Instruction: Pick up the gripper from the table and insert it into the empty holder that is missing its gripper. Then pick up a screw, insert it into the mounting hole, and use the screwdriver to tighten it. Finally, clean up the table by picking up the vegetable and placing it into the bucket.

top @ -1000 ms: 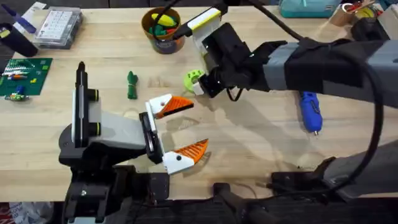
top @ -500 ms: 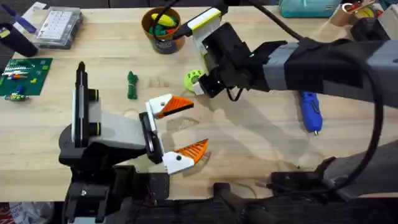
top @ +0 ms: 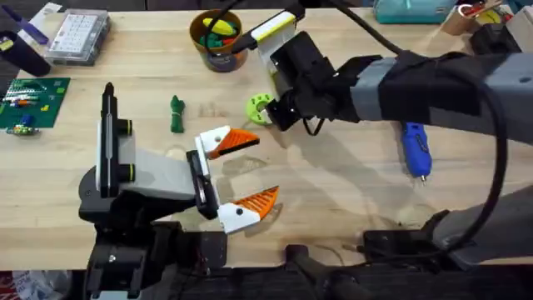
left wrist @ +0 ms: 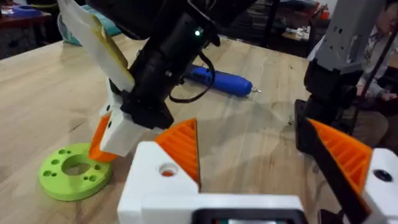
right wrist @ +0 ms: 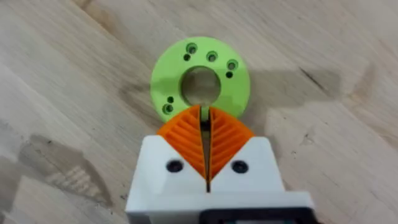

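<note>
A flat lime-green ring [top: 257, 107] with small holes lies on the table in front of the orange bucket [top: 221, 58]. My right gripper [top: 268, 117] is shut, tips down at the ring's [right wrist: 168, 84] near edge; in the right wrist view its orange pads [right wrist: 186, 134] meet with a thin dark slit [right wrist: 204, 115], and I cannot tell if anything small is pinched there. My left gripper [top: 243, 172] stands open and empty just in front of it [left wrist: 261, 155]. The dark green vegetable [top: 176, 113] lies left of the ring. The blue screwdriver [top: 415, 148] lies to the right [left wrist: 221, 79].
A clear compartment box [top: 77, 35] and a green circuit board [top: 29, 102] sit at the far left. A teal object [top: 412, 10] rests at the back right. Bare wood lies between the left gripper and the screwdriver.
</note>
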Robot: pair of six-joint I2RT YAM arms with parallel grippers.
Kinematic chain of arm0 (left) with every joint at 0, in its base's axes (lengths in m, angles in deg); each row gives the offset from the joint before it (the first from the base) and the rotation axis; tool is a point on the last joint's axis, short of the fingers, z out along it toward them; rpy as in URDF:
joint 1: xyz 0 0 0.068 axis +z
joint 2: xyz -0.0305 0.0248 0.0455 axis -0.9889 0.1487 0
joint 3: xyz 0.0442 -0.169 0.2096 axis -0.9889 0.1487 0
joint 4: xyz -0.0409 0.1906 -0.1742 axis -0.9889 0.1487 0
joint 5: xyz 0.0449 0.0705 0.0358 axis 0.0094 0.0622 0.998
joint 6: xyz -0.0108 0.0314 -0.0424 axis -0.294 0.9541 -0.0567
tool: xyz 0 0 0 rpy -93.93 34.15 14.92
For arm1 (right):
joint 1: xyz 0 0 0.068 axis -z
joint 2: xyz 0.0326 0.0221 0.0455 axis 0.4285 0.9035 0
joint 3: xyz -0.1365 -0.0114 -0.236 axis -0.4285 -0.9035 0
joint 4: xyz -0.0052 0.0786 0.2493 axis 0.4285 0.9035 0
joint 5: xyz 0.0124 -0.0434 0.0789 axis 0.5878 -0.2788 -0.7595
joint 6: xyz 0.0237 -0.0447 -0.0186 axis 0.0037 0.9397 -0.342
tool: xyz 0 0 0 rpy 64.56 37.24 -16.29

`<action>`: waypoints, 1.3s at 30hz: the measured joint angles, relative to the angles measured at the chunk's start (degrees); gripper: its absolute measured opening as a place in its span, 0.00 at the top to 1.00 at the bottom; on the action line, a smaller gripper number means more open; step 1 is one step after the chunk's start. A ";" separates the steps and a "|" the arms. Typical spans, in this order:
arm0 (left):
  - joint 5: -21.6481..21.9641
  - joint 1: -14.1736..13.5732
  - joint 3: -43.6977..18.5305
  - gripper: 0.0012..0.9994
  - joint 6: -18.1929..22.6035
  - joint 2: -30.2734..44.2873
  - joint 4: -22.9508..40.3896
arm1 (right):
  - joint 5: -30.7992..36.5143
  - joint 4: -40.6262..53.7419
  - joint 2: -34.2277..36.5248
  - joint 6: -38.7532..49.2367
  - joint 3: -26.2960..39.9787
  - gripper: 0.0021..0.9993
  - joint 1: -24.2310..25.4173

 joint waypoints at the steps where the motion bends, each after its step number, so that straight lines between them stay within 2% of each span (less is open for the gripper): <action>1: 0.00 0.00 0.00 0.01 0.00 0.00 0.00 | -0.02 0.02 0.04 -0.15 0.00 0.99 0.00; 24: 0.00 0.00 0.00 0.01 0.00 0.00 0.00 | -0.02 2.55 -0.36 -0.15 1.27 1.00 -0.02; 39: 0.00 0.00 0.00 0.01 0.00 0.00 0.00 | -0.24 6.80 -15.37 -0.14 2.97 1.00 -0.02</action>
